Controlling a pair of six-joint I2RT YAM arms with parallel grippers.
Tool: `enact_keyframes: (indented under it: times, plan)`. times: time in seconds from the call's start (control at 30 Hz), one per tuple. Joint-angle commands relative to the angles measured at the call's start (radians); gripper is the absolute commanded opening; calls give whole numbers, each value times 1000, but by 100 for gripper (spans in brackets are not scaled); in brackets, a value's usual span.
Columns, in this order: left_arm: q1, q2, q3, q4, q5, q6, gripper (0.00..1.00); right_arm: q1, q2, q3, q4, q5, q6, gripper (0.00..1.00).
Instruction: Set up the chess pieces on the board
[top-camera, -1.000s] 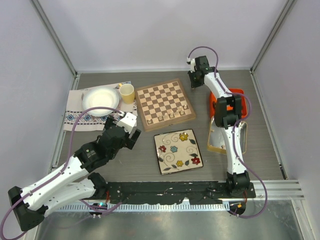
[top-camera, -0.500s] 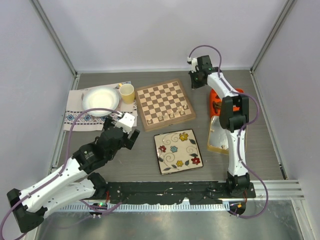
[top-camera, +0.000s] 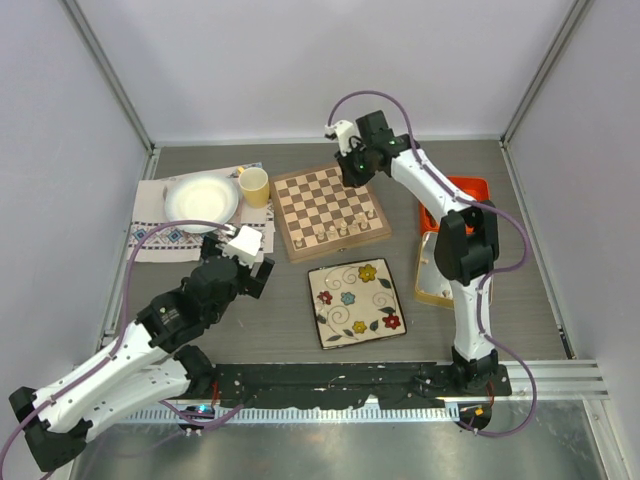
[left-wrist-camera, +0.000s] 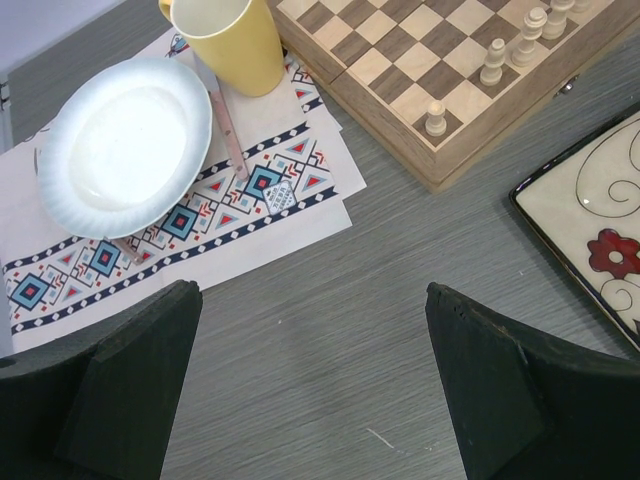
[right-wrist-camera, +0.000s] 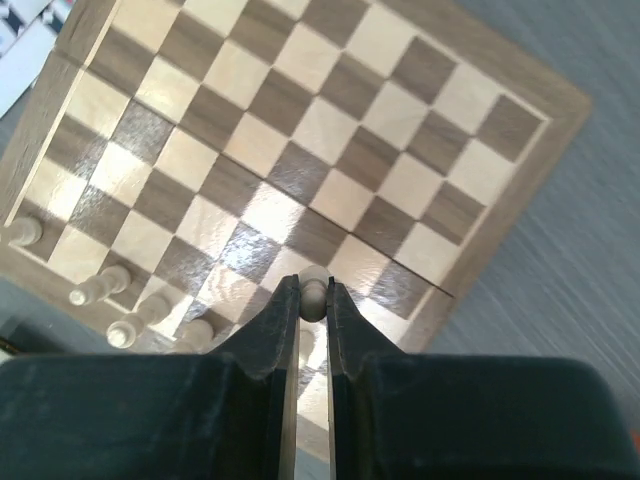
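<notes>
Left gripper (left-wrist-camera: 310, 325): spread wide, empty, over grey surface (left-wrist-camera: 400, 250) beside patterned placemat (left-wrist-camera: 250, 185). Board (top-camera: 318, 198): light and dark checks, tan border; few pale pieces (top-camera: 340, 230) in row along near edge. Right gripper (right-wrist-camera: 313, 297): clenched on round head of pale piece (right-wrist-camera: 314, 279), hanging above board. Piece likely light, stiff, smooth, quick to topple; pinch at head suits it.

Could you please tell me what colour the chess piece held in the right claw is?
Pale cream chess piece; clearest in the right wrist view.
</notes>
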Motion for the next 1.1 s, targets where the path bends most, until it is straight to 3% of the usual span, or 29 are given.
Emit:
enact_keyframes:
  times: [0.0, 0.3, 1.07]
  plan:
    - [5, -9, -1, 44, -1, 12, 100, 30, 22, 26, -95, 12, -66, 3]
    - [10, -10, -1, 44, 10, 12, 99, 69, 68, 36, -190, 61, -110, 3]
    - [19, -6, -2, 44, 25, 12, 99, 101, 97, 2, -215, 77, -136, 4]
